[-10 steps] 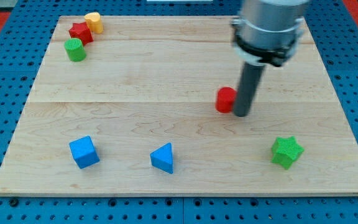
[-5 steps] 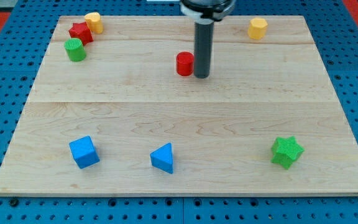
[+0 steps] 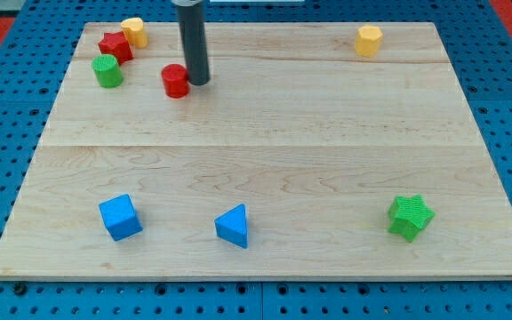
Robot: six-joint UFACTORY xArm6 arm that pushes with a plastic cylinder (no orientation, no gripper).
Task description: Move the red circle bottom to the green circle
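Note:
The red circle (image 3: 176,80) stands on the wooden board near the view's top left. My tip (image 3: 196,83) touches its right side. The green circle (image 3: 108,70) stands to the left of the red circle, a short gap apart and slightly higher in the view. A red star (image 3: 114,45) and a yellow block (image 3: 133,31) sit just above the green circle.
A blue cube (image 3: 119,217) and a blue triangle (image 3: 233,226) stand near the view's bottom left. A green star (image 3: 410,216) is at the bottom right. A yellow block (image 3: 369,40) is at the top right. The board's top edge (image 3: 256,24) is close.
My tip has slid left and toward the view's top, pushing the red circle from the board's middle right to near the green circle.

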